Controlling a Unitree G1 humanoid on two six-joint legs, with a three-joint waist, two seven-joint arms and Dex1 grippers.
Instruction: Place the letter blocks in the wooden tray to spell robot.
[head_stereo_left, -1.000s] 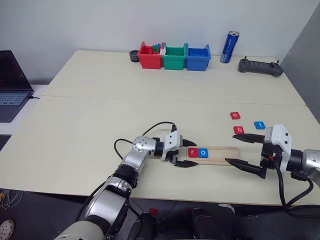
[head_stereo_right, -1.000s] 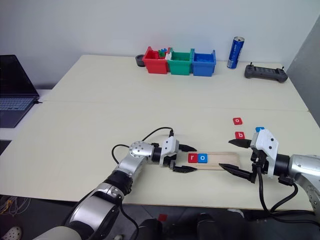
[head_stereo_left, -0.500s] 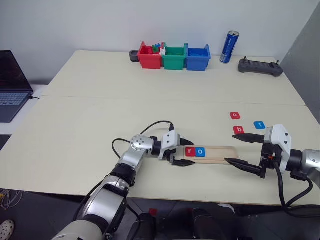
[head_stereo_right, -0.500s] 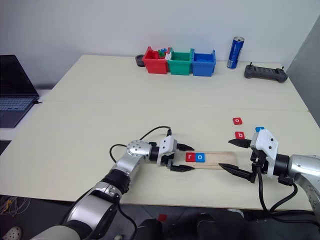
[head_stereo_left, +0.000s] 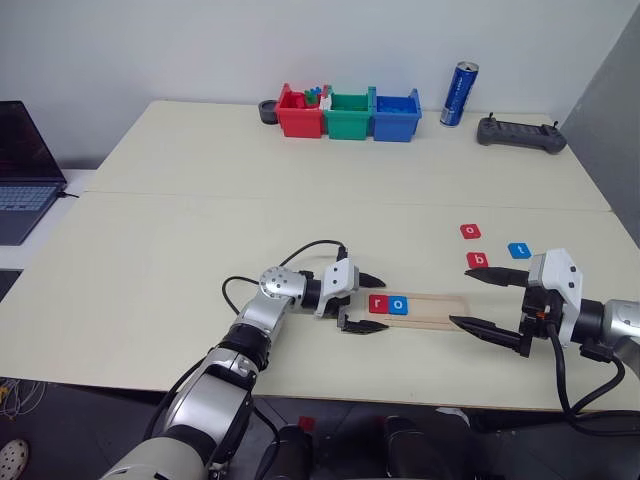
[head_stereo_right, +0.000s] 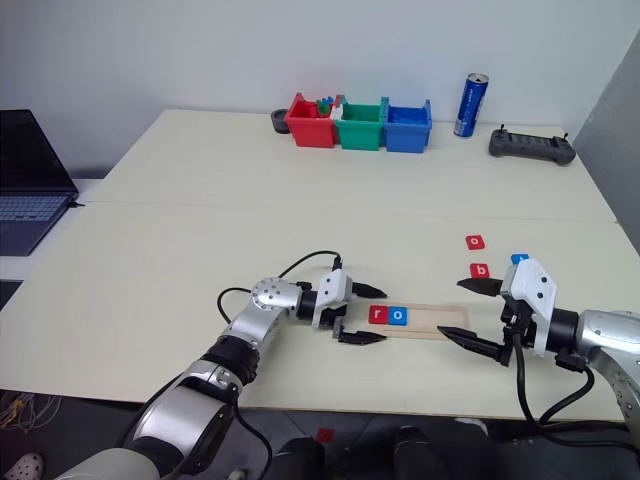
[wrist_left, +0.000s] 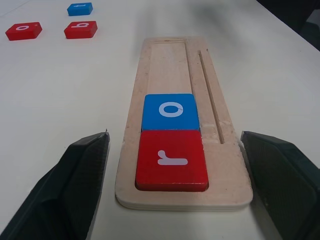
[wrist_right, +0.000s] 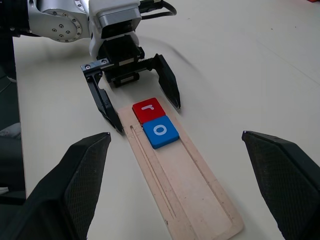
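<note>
A robotics lab or office test bench: pale worktables (head_stereo_left: 200, 180) against a bare wall, an open laptop (head_stereo_left: 22, 170), parts bins (head_stereo_left: 349, 113), a handheld controller (head_stereo_left: 520, 133).

Red r block (wrist_left: 171, 159), blue o block (wrist_left: 170, 111)

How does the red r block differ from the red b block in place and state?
The red r block lies in the wooden tray, at its end near the left gripper; the red b block lies loose on the table beyond the tray. The r block touches the blue o block; the b block touches no other tile. Both are red squares with one white letter.
</note>
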